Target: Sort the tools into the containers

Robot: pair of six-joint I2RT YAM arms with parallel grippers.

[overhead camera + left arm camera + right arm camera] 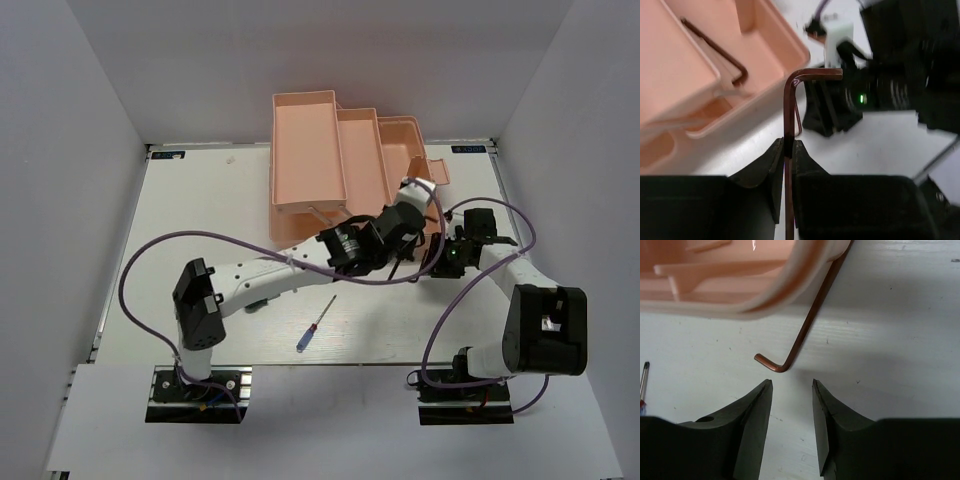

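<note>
Plainly, hex key (788,107) (in left hand (789,146))

- The toolbox (310,150) is plain salmon-pink, slightly translucent.
- The desk (200,200) is white, with faint dark specks in the right wrist view.
- The screwdriver (316,323) has a blue handle, a red band and a silvery shaft.
- The held hex key (788,115) is dark reddish-brown with a coppery sheen.
- The hex key in the tray (715,47) is dark brown.
- The hex key on the desk (803,332) is coppery brown.
- The left fingers (762,170) and right fingers (750,415) are matte black.
- The left arm (260,275) is white with black joints.
- The cables (135,270) are purple.
</note>
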